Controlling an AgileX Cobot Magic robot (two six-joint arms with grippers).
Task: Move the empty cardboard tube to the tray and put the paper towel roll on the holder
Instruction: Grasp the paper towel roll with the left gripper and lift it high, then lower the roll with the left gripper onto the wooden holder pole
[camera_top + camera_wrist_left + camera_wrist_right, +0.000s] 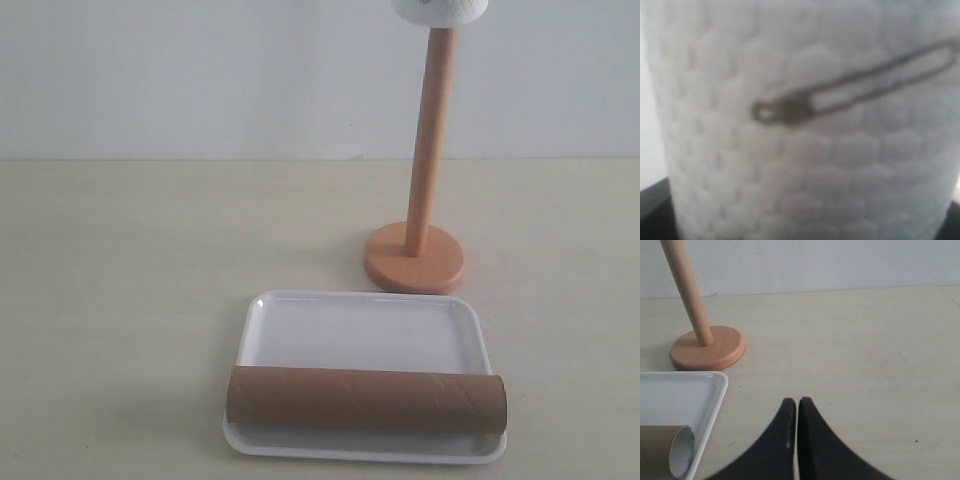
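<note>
The brown cardboard tube (365, 400) lies across the near end of the white tray (360, 325), also seen as an open tube end (660, 447). The wooden holder (428, 150) stands upright just behind the tray. The white paper towel roll (438, 10) is held over the dowel, cut off by the frame edge. In the left wrist view the roll (805, 150) fills the picture, pressed close with a utensil drawing on it. It is held off the table by my left gripper, whose fingers are hidden. My right gripper (797, 402) is shut and empty, low over the table beside the tray.
The holder's round base (413, 258) sits close to the tray's far right corner. Bare light table lies to the left of the tray (120, 300) and around my right gripper (865, 365). A pale wall closes the back.
</note>
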